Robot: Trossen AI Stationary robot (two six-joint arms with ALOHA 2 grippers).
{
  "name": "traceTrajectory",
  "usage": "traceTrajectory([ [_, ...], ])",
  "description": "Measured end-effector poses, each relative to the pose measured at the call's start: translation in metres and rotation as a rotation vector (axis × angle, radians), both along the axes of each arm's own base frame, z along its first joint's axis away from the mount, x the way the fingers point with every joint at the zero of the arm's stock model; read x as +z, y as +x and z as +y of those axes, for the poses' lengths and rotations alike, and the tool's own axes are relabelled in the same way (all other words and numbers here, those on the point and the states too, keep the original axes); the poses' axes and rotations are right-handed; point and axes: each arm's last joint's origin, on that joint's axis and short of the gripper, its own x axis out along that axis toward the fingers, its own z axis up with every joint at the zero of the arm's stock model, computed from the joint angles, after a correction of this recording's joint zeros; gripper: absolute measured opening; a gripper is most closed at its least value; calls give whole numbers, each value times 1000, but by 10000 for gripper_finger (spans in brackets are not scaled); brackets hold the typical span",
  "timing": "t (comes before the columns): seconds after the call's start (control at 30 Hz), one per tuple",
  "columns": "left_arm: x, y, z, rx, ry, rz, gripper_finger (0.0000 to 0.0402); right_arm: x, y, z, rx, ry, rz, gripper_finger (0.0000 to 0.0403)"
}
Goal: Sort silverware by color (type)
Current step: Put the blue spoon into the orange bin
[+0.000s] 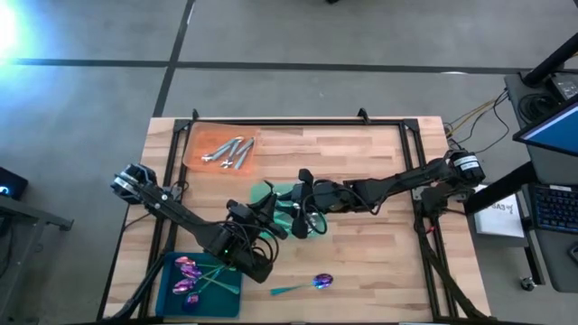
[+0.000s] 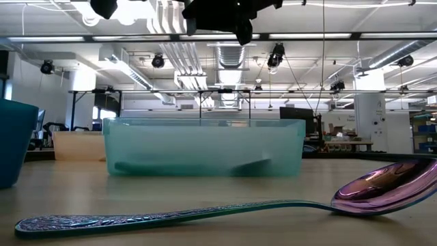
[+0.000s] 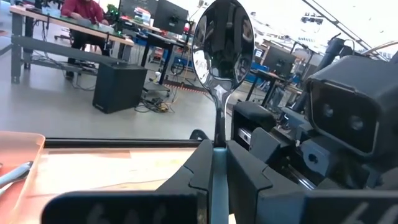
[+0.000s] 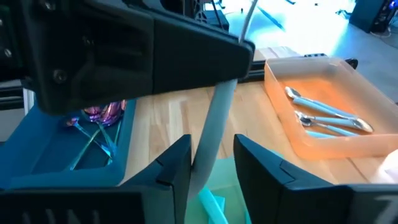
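Over the green tray [image 1: 282, 209], my left gripper [image 3: 217, 148] is shut on a silver-headed spoon [image 3: 222, 43] with a pale teal handle [image 4: 211, 134]. My right gripper [image 4: 212, 158] is open, with a finger on each side of that handle; I cannot tell whether they touch it. In the high view the left gripper [image 1: 274, 217] and right gripper [image 1: 303, 199] meet above the tray. Silver spoons [image 1: 226, 152] lie in the orange tray [image 1: 194, 135]. Purple-headed spoons [image 1: 188, 271] lie in the blue tray [image 1: 226, 287]. One purple-headed spoon [image 2: 382, 188] lies flat on the table. My left gripper pinches the spoon between its two fingers at the top of the handle, just below the silver neck [image 3: 218, 127]. The bowl stands out beyond the fingertips and the handle hangs down from them. The spoon is lifted clear of the table.
The green tray [image 2: 205, 147] stands mid-table and holds teal-handled pieces. The orange tray sits at the far left and the blue tray at the near left. The loose purple spoon [image 1: 312, 283] lies near the table's near edge. Bare wood lies to the right.
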Motion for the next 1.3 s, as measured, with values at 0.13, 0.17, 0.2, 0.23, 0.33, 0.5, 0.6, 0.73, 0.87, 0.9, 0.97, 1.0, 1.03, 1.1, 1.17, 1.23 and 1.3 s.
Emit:
traceTrajectory([
  [0.13,0,1,2,6,-2,-2,11,0,0,-1,4,-17,1,89],
  [0.17,0,1,2,7,-3,-4,11,0,0,-1,5,-21,1,83],
  [0.2,0,1,2,7,-3,-5,11,0,0,-1,6,-24,1,76],
  [0.23,0,2,2,8,-4,-7,11,0,0,0,8,-29,2,69],
  [0.33,0,2,3,11,-3,-6,11,0,0,-1,7,-35,6,44],
  [0.5,0,2,4,14,-3,-7,11,-1,0,-4,-1,-39,9,26],
  [0.6,0,3,4,15,5,5,11,-1,0,-5,0,-39,10,26],
  [0.73,0,3,4,14,16,26,19,-1,1,-5,-2,-39,10,26],
  [0.87,1,3,4,8,30,68,47,-1,1,-8,-6,-39,10,26],
  [0.9,1,3,4,5,33,81,55,-1,1,-9,-5,-39,10,26],
  [0.97,1,3,4,-6,38,115,72,-1,1,-11,-10,-38,11,26],
  [1.0,1,3,4,-12,38,130,79,-1,1,-13,-14,-38,11,26],
  [1.03,1,3,4,-16,41,143,87,-1,2,-13,-16,-38,11,26],
  [1.1,1,3,4,-25,45,169,102,-1,2,-16,-22,-40,12,26],
  [1.17,1,3,4,-29,51,189,114,-1,2,-20,-31,-41,12,26],
  [1.23,1,3,4,-33,57,206,125,-1,3,-24,-45,-44,12,26],
  [1.3,2,2,4,-54,38,214,132,-1,3,-29,-65,-46,12,26],
])
